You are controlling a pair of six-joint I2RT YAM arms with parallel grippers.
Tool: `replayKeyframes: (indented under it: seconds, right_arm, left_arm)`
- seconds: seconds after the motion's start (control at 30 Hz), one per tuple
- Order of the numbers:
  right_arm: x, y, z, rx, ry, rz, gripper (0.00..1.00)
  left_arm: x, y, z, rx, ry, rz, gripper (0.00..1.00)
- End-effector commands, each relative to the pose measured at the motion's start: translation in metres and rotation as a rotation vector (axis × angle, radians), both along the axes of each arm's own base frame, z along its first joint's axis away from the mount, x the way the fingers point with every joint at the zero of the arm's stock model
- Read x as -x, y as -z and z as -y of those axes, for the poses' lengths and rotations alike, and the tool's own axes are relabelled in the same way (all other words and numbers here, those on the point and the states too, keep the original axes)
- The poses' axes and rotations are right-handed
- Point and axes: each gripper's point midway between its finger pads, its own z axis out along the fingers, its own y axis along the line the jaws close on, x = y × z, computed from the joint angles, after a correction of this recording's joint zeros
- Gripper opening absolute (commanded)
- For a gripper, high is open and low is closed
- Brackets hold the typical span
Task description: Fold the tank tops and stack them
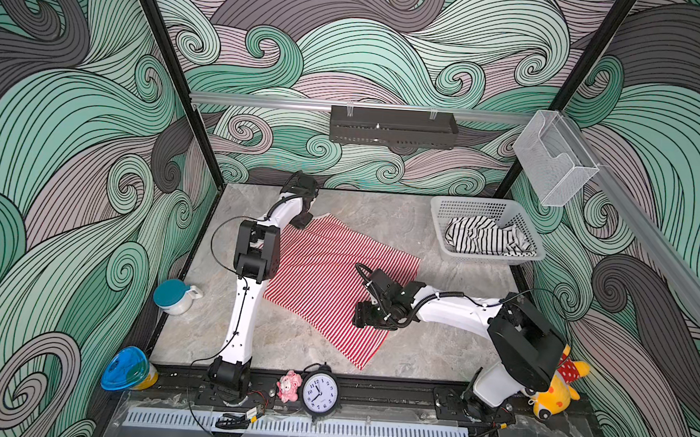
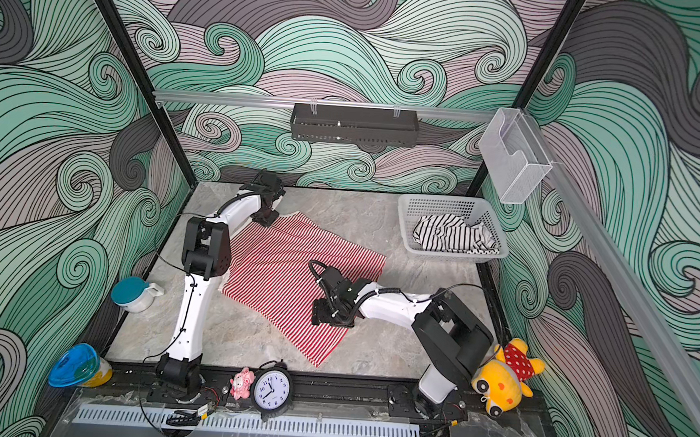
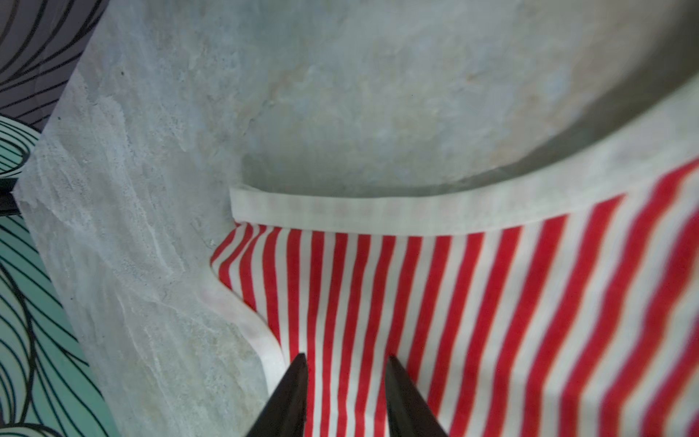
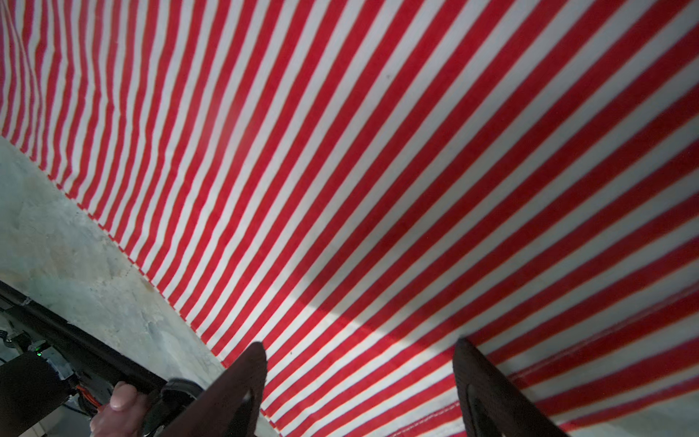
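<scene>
Left gripper [image 3: 346, 364]: arm outstretched, jaws part-open, empty, over white-trimmed corner of red-and-white striped cloth tank top [image 1: 320, 267]. Right gripper [image 4: 359, 346]: arm bent, jaws wide, empty, over hem; grey stone tabletop [image 1: 381, 217] beside.

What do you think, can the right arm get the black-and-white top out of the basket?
Probably yes. The black-and-white top lies uncovered in the open basket on that arm's side. The right pincer is open and empty over the red-striped top, so it only needs to lift and swing over.

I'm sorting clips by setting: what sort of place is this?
Likely a robot lab test booth: two arms on a front rail, wave-patterned enclosure walls, a tabletop staged with a basket.
</scene>
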Motion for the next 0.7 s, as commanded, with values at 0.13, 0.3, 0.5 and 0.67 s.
replayKeyframes:
  seconds: [0.13, 0.3, 0.5, 0.67]
  right_arm:
    - [-0.015, 0.014, 0.053, 0.13, 0.012, -0.03, 0.79]
    - [-0.049, 0.01, 0.065, 0.126, -0.012, -0.019, 0.8]
    - [-0.091, 0.009, 0.07, 0.127, -0.03, -0.011, 0.8]
    - [-0.119, 0.006, 0.065, 0.116, -0.052, 0.006, 0.8]
  left_arm:
    - [0.017, 0.009, -0.039, -0.091, -0.07, -0.04, 0.37]
    - [0.037, 0.008, -0.05, -0.107, -0.084, -0.052, 0.37]
    - [0.069, 0.008, -0.062, -0.122, -0.124, -0.089, 0.37]
    - [0.099, 0.009, -0.065, -0.1, -0.159, -0.12, 0.37]
